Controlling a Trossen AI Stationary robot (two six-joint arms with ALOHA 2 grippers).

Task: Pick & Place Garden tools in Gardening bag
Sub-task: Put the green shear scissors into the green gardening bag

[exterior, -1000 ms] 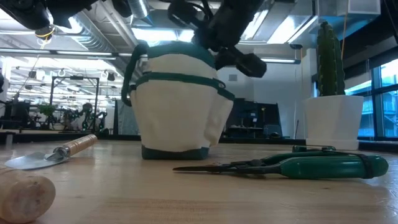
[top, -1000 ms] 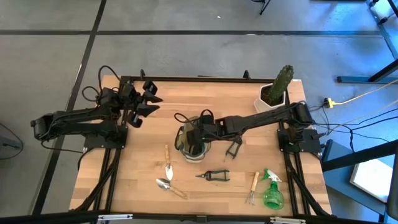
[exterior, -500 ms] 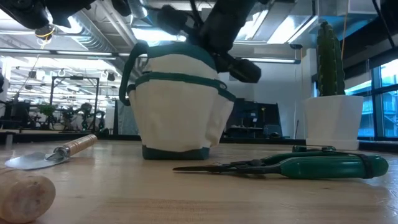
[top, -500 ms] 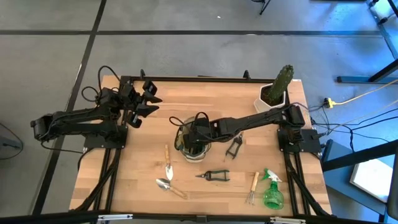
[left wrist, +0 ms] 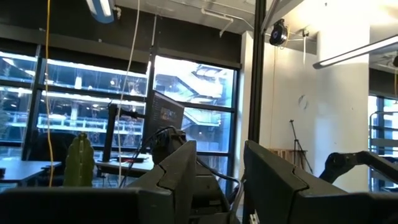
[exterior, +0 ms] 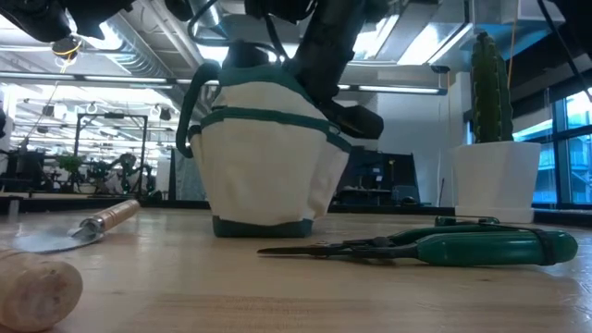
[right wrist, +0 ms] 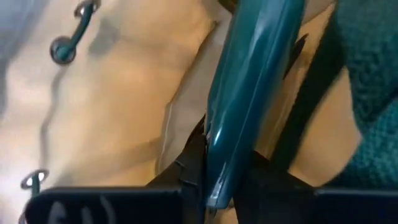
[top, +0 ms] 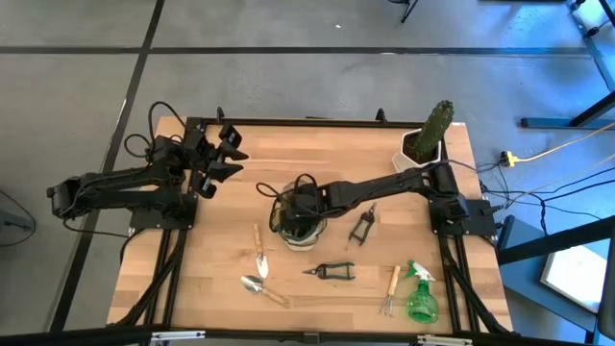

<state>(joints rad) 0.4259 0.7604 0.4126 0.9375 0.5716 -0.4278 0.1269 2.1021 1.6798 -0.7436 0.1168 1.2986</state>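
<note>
While the left end effector (top: 229, 154) hangs with its fingers spread and nothing between them near the back left of the wooden tabletop (top: 317, 154), the right end effector (top: 300, 205) reaches down into the mouth of the beige fabric gardening bag with dark teal-green trim (top: 297, 223) at the tabletop's middle, in the high view. Around the bag lie a wooden-handled metal trowel (top: 260, 256), a second wooden-handled scoop (top: 262, 289), black pruners (top: 362, 226), green-handled shears (top: 330, 271), a wooden-handled hand fork (top: 390, 291) and a green plastic spray bottle (top: 420, 292); a cactus in a white pot (top: 429, 136) stands at the back right corner.

Seen from the low view, the bag stands upright with the right arm entering from above, and the shears rest in front.

Through the right wrist view, the end effector's fingers are clamped on a teal-green tool handle (right wrist: 249, 93) against the bag's beige lining.
</note>
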